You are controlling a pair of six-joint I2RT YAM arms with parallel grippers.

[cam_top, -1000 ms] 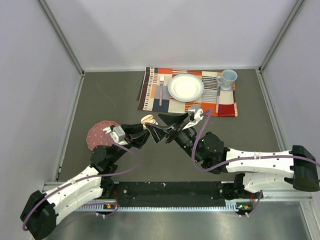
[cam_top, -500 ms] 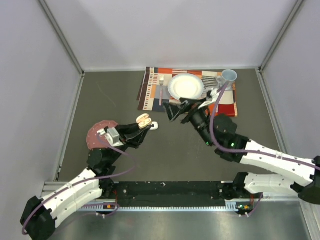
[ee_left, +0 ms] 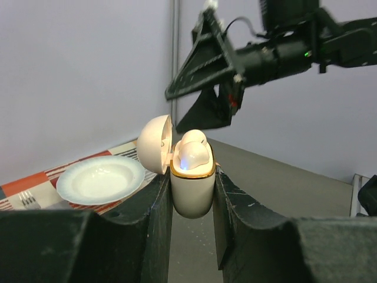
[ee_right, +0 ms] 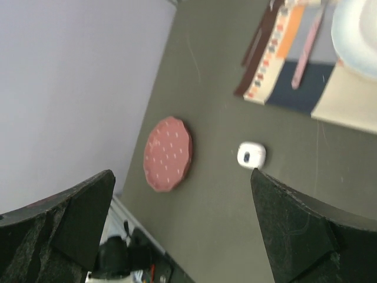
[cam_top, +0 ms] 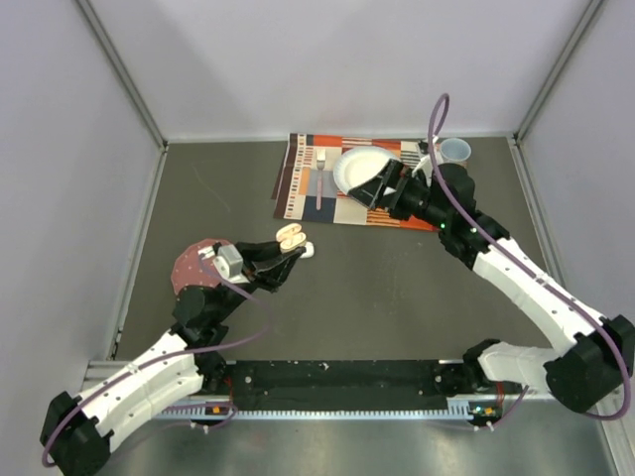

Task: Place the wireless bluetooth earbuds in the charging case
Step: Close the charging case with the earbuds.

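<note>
My left gripper [cam_top: 288,254] is shut on a white charging case [cam_top: 290,236] with a gold rim and holds it upright above the table. Its lid is open. In the left wrist view [ee_left: 191,177] the case [ee_left: 192,191] holds a white earbud [ee_left: 193,150] with a blue light on it. A small white piece [cam_top: 309,250] shows just beside the gripper's tip; the right wrist view shows a small white rounded thing [ee_right: 251,154] with a dark spot on the table. My right gripper [cam_top: 375,188] is open and empty, raised over the placemat, far from the case. The small white thing on the table looks to be another earbud.
A striped placemat [cam_top: 298,188] at the back carries a white plate [cam_top: 352,171], a fork [cam_top: 320,178] and a blue cup [cam_top: 454,152]. A red dotted coaster [cam_top: 189,268] lies at the left under my left arm. Walls close in on three sides.
My right gripper has pulled away from the case, back and to the right over the placemat. My left gripper has kept hold of the case. The small white piece beside it is still in view.
</note>
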